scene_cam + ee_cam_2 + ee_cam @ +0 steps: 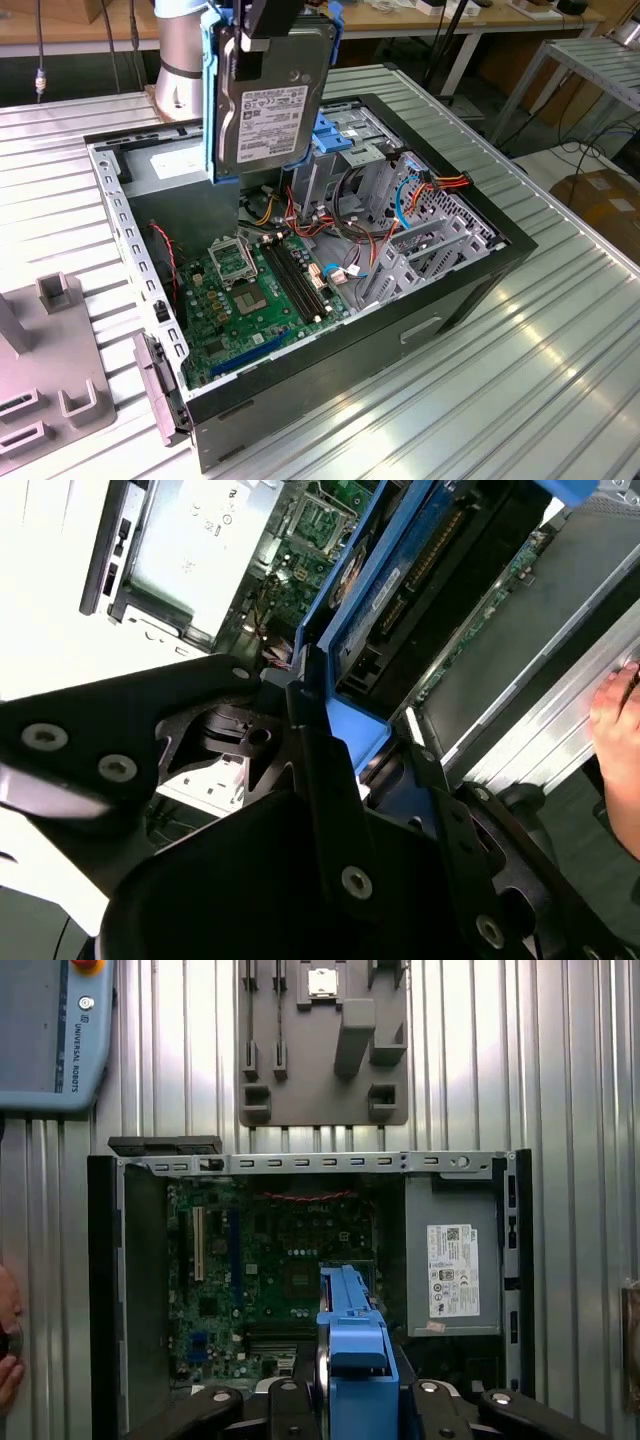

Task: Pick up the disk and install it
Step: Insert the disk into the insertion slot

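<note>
The disk (pixel 268 100), a silver hard drive with a white label and a blue frame, hangs upright above the far end of the open computer case (pixel 470 290) in the exterior view. My gripper (pixel 265 42) is shut on its top edge. In the first wrist view the disk's blue frame (pixel 352 1335) sits between my black fingers (pixel 290 1400), over the motherboard. The second wrist view shows the disk (pixel 400 580) edge-on, clamped in the gripper (pixel 345 730).
Inside the case lie the green motherboard (pixel 250 290), bundled cables (pixel 360 225), a grey drive cage with a blue handle (pixel 335 140) and a grey box with a white sticker (pixel 452 1265). A grey fixture plate (pixel 325 1040) and a pendant (pixel 50 1030) lie nearby. A hand (pixel 620 710) rests by the case.
</note>
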Motion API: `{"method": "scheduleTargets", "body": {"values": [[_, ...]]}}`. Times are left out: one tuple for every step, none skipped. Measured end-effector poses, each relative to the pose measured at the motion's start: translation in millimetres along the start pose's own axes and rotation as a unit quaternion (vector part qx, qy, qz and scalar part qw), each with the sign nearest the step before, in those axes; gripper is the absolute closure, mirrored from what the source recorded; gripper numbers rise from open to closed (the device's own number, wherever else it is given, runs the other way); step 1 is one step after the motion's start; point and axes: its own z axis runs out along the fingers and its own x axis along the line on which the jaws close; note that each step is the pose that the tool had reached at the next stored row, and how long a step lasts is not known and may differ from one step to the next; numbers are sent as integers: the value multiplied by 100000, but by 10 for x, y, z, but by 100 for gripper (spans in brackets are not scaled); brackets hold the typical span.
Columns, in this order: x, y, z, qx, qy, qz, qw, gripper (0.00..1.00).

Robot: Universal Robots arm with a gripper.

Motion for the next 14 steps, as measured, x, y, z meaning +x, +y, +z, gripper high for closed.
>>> {"method": "scheduleTargets", "body": {"values": [[9, -40, 4, -3, 5, 0, 100000, 63], [17, -83, 8, -2, 1, 0, 100000, 63], [23, -115, 12, 0, -3, 0, 100000, 63], [28, -155, 15, -1, 0, 2, 100000, 63], [30, -200, 16, -3, 6, -2, 100000, 63], [32, -249, 18, -3, 3, 0, 100000, 63], [31, -282, 19, 1, -1, 3, 100000, 63], [31, -320, 19, -3, 5, 2, 100000, 63], [30, -350, 20, -4, 1, -1, 100000, 63], [30, -401, 22, 1, -5, 2, 100000, 63], [31, -433, 23, 1, -2, 1, 100000, 63], [31, -454, 24, -1, -5, 2, 100000, 63], [30, -501, 24, -2, 4, 0, 100000, 63], [31, -533, 26, 2, -4, -1, 100000, 63]]}}
